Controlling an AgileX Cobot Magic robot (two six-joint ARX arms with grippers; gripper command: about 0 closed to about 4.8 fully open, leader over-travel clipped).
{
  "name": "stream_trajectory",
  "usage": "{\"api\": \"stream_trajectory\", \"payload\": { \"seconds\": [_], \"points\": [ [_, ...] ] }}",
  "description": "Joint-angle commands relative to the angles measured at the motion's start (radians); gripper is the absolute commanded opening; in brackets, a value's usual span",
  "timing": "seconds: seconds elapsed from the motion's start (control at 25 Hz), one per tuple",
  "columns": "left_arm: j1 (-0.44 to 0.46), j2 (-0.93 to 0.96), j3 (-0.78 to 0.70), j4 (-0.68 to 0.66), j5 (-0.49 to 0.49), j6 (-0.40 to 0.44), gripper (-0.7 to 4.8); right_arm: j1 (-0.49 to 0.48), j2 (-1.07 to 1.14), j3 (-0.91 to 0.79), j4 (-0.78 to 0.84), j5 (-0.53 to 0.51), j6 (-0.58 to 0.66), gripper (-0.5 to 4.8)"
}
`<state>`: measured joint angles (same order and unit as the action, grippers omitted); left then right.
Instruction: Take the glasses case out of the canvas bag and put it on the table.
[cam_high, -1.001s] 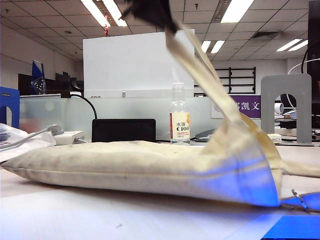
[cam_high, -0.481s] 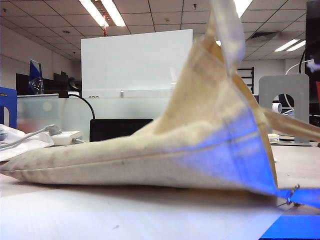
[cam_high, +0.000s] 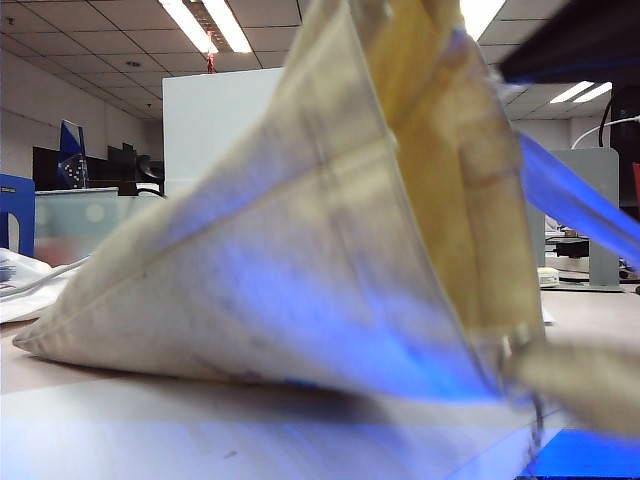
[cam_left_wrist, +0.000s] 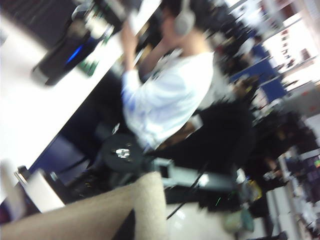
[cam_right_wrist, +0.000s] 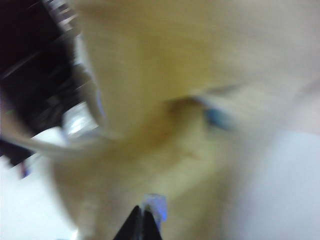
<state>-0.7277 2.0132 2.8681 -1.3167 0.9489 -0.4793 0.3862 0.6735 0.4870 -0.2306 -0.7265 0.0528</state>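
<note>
The floppy beige canvas bag (cam_high: 300, 250) rises as a steep tent off the pale smooth surface (cam_high: 150, 430), peak up, base lengthwise along it. The glasses case is unseen. Closed right end effector (cam_right_wrist: 141, 222) hangs against the cloth; the closed left end effector holds the bag.

Fluorescent ceiling lights (cam_high: 205, 24) glow above a white partition board (cam_high: 215, 125), a blue bookend (cam_high: 17, 212) off to its left.
</note>
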Motion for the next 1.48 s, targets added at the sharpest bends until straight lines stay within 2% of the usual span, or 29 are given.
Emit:
{"api": "stream_trajectory", "payload": {
  "seconds": [0.04, 0.2, 0.32, 0.56, 0.68, 0.84, 0.92, 1.0, 1.08, 1.12, 1.16, 1.24, 1.4, 1.48],
  "points": [
    [0.005, -0.002, 0.004, -0.037, -0.051, 0.06, -0.06, 0.147, -0.002, 0.03, 0.015, 0.055, -0.008, -0.05],
    [0.002, 0.0, 0.004, -0.036, 0.012, 0.043, -0.06, 0.36, 0.021, 0.027, 0.023, 0.24, -0.006, -0.05],
    [-0.018, 0.0, 0.004, -0.036, 0.113, 0.0, -0.06, 0.42, 0.133, 0.028, 0.035, 0.301, -0.088, -0.05],
    [-0.033, -0.014, 0.005, -0.038, 0.253, -0.01, -0.06, 0.381, 0.282, 0.029, 0.213, 0.318, -0.134, -0.05],
    [-0.035, -0.016, 0.005, -0.04, 0.326, -0.012, -0.06, 0.297, 0.295, 0.029, 0.255, 0.501, -0.152, -0.05],
    [-0.049, -0.016, 0.005, -0.051, 0.331, -0.011, -0.06, 0.166, 0.315, 0.029, 0.232, 0.558, -0.18, -0.05],
    [-0.049, -0.016, 0.005, -0.048, 0.324, -0.011, -0.06, 0.164, 0.304, 0.03, 0.166, 0.539, -0.175, -0.05],
    [-0.049, -0.016, 0.004, -0.034, 0.299, -0.007, -0.06, 0.221, 0.254, 0.031, 0.14, 0.418, -0.127, -0.05],
    [-0.048, -0.012, 0.004, -0.018, 0.273, -0.007, -0.06, 0.345, 0.178, 0.032, 0.14, 0.434, -0.113, -0.05],
    [-0.047, -0.007, 0.004, -0.013, 0.261, -0.007, -0.06, 0.455, 0.124, 0.032, 0.14, 0.48, -0.111, -0.05],
    [-0.047, -0.005, 0.004, -0.011, 0.261, -0.007, -0.06, 0.523, 0.111, 0.031, 0.136, 0.496, -0.105, -0.05],
    [-0.048, 0.0, 0.003, -0.011, 0.268, -0.007, -0.06, 0.588, 0.132, 0.029, 0.142, 0.496, -0.105, -0.05],
    [-0.049, 0.0, 0.004, -0.013, 0.312, -0.008, -0.06, 0.569, 0.277, 0.029, 0.232, 0.515, -0.129, -0.05],
    [-0.049, 0.0, 0.004, -0.014, 0.319, -0.024, -0.06, 0.525, 0.382, 0.03, 0.343, 0.455, -0.133, -0.05]
  ]
}}
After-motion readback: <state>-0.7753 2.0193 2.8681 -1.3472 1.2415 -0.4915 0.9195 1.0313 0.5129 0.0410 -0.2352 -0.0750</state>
